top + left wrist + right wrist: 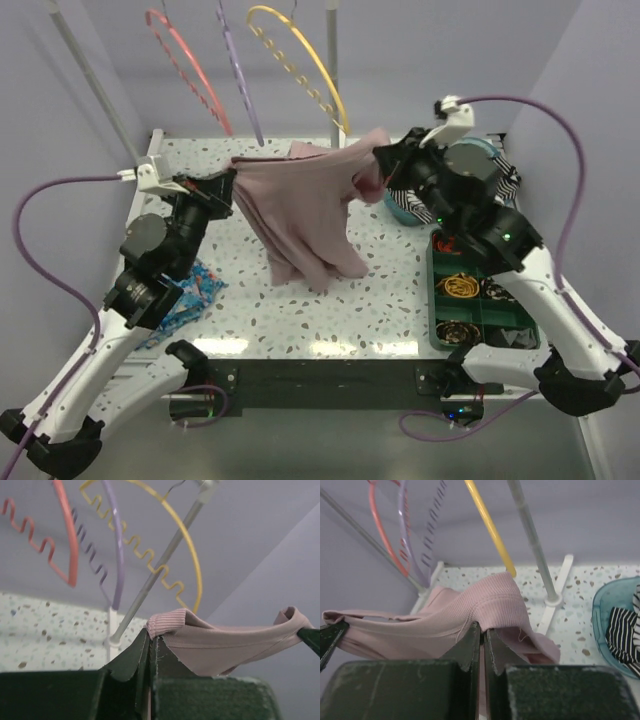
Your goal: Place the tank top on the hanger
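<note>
Both arms hold the tank top up off the table, its upper hem drawn taut between them. The left gripper is clenched on 1 folded corner of the ribbed hem, and the left wrist view shows its fingers pressed together with cloth between them. The right gripper pinches the other end the same way. The stretched edge runs left to right across the table and the body of the garment hangs below it. Its lower end seems to brush the table, though the top view does not settle that.

The hanger hangs above and behind the stretched edge, toward the far left, and it is nearer the left gripper. 2 others, a lilac hanger and a yellow hanger, hang to its right. I judge that the next move calls for swinging the tank top down onto the table and letting go with both grippers.
</note>
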Tool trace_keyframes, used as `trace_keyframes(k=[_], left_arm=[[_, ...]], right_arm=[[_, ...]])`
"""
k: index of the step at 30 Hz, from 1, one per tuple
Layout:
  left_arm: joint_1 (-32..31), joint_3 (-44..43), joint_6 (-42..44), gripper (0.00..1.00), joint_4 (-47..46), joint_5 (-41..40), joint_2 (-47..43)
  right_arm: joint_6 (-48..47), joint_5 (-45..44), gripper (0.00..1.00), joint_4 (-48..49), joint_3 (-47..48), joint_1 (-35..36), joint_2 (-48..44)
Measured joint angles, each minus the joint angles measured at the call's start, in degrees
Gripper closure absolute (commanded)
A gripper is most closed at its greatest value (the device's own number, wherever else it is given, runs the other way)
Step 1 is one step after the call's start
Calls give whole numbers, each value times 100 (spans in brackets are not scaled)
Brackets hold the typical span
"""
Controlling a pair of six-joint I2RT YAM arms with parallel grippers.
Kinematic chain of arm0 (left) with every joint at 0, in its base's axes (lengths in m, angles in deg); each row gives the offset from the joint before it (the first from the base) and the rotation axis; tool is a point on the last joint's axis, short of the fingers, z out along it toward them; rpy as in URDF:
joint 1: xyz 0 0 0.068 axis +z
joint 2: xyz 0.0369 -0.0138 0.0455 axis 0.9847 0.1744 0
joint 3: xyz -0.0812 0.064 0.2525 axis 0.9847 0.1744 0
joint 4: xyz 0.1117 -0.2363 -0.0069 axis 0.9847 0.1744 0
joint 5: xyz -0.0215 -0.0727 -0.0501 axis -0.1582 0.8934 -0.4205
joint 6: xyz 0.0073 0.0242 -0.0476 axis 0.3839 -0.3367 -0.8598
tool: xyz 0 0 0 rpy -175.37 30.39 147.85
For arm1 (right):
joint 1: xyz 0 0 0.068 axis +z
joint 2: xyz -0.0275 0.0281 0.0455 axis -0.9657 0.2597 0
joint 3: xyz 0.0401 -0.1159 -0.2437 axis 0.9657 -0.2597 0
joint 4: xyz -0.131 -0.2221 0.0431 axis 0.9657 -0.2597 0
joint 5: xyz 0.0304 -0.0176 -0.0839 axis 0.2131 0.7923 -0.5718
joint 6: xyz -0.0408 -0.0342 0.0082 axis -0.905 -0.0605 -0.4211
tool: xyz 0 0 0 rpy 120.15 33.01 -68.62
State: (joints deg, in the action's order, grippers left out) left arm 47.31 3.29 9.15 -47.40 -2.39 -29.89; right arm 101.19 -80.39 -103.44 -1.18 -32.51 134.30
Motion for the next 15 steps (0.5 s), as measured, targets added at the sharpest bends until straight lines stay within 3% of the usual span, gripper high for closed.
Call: trace_keyframes(k=[4, 8, 12, 15], left_arm=[[0, -1051, 269, 100, -85, 321, 269], [0, -1390, 358, 100, -63, 654, 302], [0, -780, 326, 99, 87, 857, -74], [0, 411, 72, 79, 197, 1014, -640]], right_arm=[[-157, 15, 100, -186, 973, 4, -22], [-186, 144, 100, -236, 981, 4, -122], [-31, 363, 100, -90, -249, 4, -612], [271, 678, 93, 223, -1823, 4, -1134]])
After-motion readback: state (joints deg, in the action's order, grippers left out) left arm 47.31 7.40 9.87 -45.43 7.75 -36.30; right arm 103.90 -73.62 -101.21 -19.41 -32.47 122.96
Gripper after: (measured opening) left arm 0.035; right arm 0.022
